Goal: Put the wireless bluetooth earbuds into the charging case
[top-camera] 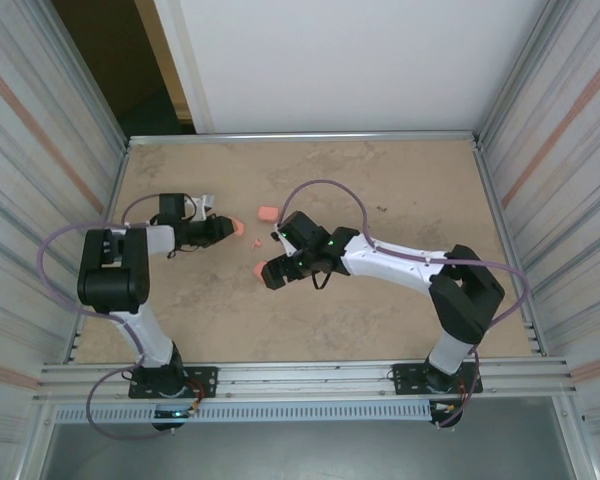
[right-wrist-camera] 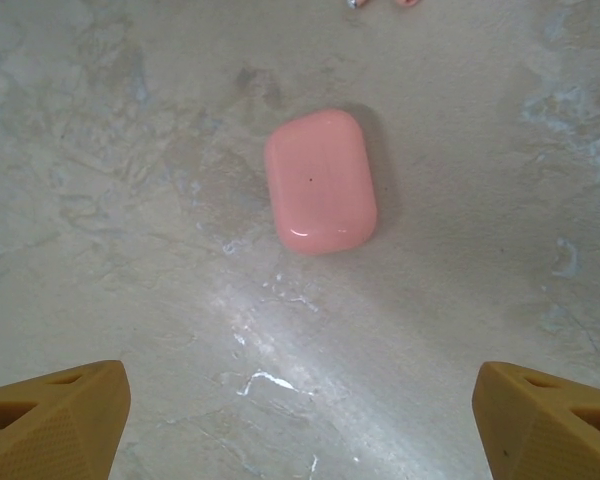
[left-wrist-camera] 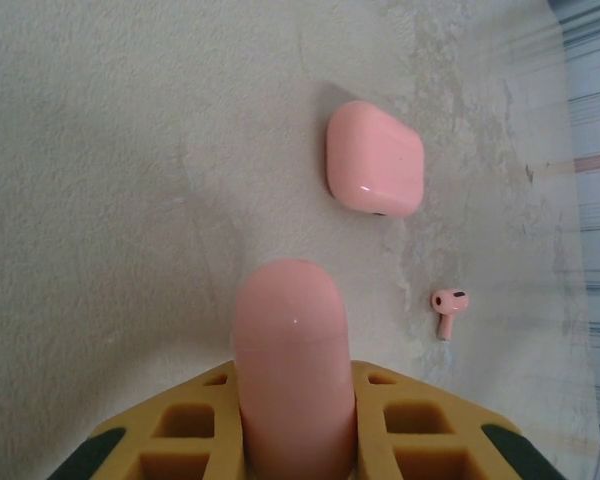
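Left wrist: two cases point(left-wrist-camera: 374, 158) point(left-wrist-camera: 290, 360), one earbud point(left-wrist-camera: 447, 305).

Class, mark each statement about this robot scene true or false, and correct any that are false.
1. The left gripper is shut on a pink case. True.
2. The right gripper is clamped on a case. False: its jaws stand wide open, and the loose case lies untouched on the table ahead of them.
3. In the left wrist view, a closed case lies on the table beyond the held one. True.
4. The earbud sits inside a case. False: it lies loose on the table, apart from both cases in that view.
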Robot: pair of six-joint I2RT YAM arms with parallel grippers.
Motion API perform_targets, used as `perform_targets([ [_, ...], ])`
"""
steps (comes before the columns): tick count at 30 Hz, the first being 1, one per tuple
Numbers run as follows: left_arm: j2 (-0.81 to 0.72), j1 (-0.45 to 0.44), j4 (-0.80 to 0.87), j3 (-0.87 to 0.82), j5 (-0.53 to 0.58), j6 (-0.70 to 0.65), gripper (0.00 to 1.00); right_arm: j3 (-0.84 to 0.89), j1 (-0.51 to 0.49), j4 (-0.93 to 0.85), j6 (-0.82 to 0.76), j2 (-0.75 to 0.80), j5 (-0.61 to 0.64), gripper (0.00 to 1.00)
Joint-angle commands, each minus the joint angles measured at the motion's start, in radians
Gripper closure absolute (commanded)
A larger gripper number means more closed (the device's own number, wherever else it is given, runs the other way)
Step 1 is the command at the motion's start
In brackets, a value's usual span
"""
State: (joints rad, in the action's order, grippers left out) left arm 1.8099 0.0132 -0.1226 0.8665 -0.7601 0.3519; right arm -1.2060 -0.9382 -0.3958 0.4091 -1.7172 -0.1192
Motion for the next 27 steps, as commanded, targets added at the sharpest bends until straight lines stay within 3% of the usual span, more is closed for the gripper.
perform_targets([
  [1, 0.021, 0.001, 0.023, 0.032, -0.025, -0.022, 0.87, -0.044, -0.012, -0.037, -0.025, -0.04, 0.021, 0.13],
  [9, 0.049, -0.004, 0.065, 0.056, 0.0, -0.063, 0.67, -0.094, -0.025, -0.082, -0.046, -0.114, 0.067, 0.17],
  [17, 0.01, -0.004, 0.087, 0.042, 0.043, -0.083, 0.56, -0.147, -0.034, -0.113, -0.07, -0.177, 0.093, 0.18],
  [27, -0.218, -0.003, 0.055, -0.042, 0.049, -0.06, 0.48, -0.231, -0.049, -0.15, -0.115, -0.255, 0.119, 0.18],
])
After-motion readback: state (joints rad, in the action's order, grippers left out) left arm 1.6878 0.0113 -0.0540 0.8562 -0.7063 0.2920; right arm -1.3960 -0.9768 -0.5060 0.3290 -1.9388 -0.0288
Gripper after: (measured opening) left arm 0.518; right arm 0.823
